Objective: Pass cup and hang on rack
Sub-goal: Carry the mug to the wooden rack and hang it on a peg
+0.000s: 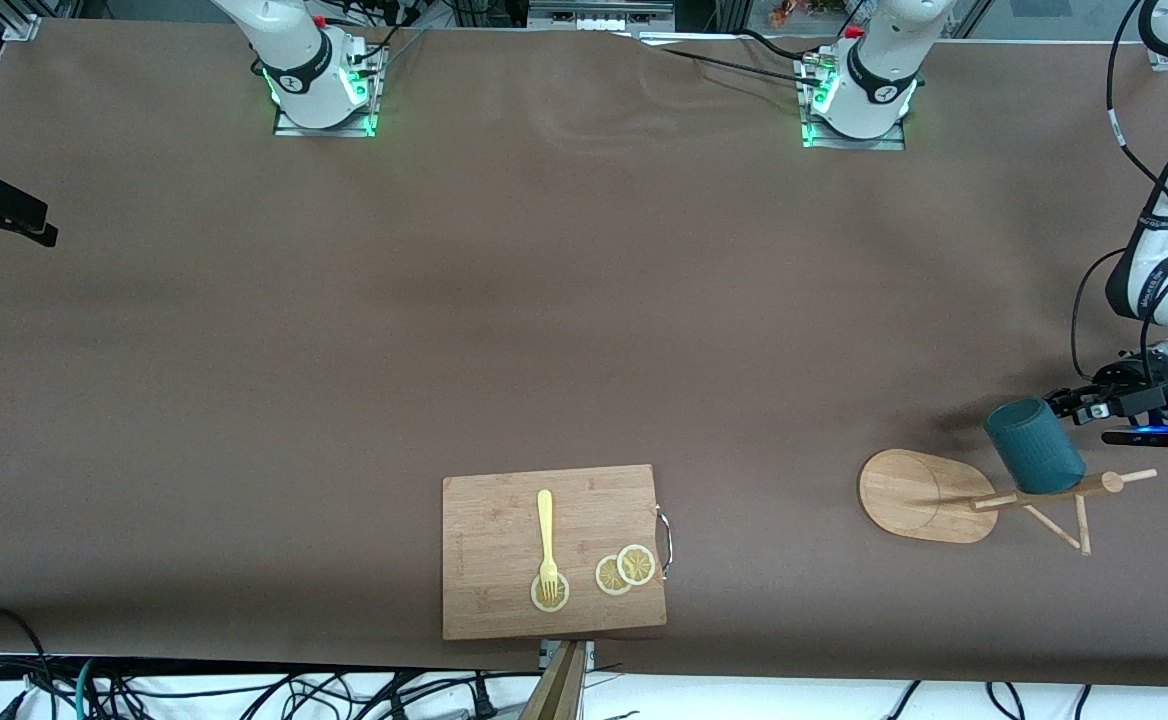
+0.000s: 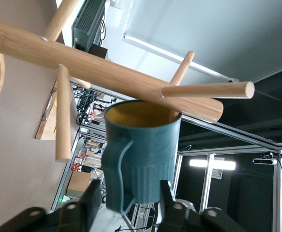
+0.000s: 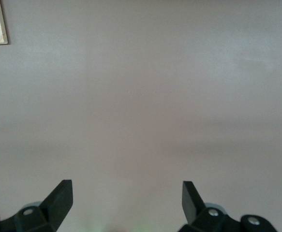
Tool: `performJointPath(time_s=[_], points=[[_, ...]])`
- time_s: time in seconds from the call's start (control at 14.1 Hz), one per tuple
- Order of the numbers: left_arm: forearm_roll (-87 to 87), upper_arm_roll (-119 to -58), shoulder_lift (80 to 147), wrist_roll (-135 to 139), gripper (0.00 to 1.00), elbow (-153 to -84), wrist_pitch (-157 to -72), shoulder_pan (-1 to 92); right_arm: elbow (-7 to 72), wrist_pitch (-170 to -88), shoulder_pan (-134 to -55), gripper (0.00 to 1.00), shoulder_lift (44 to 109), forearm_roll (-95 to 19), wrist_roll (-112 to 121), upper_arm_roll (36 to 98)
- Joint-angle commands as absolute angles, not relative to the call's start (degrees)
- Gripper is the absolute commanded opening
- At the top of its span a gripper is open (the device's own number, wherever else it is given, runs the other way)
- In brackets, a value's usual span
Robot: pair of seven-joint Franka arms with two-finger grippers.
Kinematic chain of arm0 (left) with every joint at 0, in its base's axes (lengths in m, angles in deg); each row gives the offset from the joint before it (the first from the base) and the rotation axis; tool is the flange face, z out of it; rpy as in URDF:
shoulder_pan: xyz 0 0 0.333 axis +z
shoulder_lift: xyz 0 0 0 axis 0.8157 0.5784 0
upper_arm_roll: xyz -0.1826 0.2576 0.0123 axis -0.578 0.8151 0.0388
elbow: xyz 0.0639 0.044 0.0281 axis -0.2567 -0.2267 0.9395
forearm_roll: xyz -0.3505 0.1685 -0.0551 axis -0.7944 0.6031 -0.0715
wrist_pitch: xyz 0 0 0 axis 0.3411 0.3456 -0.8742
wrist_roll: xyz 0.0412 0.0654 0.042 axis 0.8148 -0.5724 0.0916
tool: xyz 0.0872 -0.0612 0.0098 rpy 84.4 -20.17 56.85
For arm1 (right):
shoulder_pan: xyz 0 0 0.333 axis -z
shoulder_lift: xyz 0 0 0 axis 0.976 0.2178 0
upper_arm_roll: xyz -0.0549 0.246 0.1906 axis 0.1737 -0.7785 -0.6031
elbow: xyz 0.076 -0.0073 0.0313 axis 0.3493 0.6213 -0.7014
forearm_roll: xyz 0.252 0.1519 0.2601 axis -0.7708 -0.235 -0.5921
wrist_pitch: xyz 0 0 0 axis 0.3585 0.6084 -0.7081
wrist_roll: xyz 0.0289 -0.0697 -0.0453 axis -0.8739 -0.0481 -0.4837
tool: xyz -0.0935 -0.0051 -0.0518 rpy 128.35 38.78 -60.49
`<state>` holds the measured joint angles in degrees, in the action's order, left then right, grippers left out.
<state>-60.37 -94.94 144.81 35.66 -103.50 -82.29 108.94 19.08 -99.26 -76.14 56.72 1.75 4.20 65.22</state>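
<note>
The cup (image 1: 1034, 445) hangs on the rack (image 1: 919, 495), its mouth up against the pole with a peg seemingly inside it, so the hanging looks nearly done. My left end effector (image 1: 1069, 408) is at the cup's bottom with jaws parted; what is left is to back it away. My right end effector (image 3: 126, 193) waits open over bare table, well apart from the rack. A cutting board (image 1: 554, 550) with a fork (image 1: 545, 535) and lemon slices (image 1: 625, 570) lies toward the right arm's end from the rack; nothing blocks the way.
</note>
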Motion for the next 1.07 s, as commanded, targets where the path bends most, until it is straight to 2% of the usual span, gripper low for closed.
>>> performJointPath(time_s=[0.0, 0.21, 0.43, 0.71, 1.0], points=[[-52.58, -94.44, 144.38, 35.25, 1.0, -97.77, -79.61, 108.89, 18.87, -99.45, -75.66, 1.0, 56.86, 2.09, 3.36, 64.81], [-38.61, -94.7, 142.19, 35.16, 1.0, -94.07, -76.61, 109.07, 18.87, -99.45, -75.57, 1.0, 56.86, 2.0, 3.28, 64.9], [-26.74, -95.49, 134.13, 34.02, 1.0, -93.7, -76.69, 106.88, 18.87, -99.45, -75.57, 1.0, 56.86, 2.0, 3.27, 64.9], [-10.91, -95.4, 121.73, 29.47, 1.0, -94.05, -77.31, 97.23, 18.87, -99.45, -75.57, 1.0, 56.86, 2.0, 3.36, 64.9], [6.05, -95.49, 114.69, 19.44, 1.0, -93.79, -79.06, 83.87, 18.87, -99.45, -75.57, 1.0, 56.86, 2.0, 3.28, 64.9]])
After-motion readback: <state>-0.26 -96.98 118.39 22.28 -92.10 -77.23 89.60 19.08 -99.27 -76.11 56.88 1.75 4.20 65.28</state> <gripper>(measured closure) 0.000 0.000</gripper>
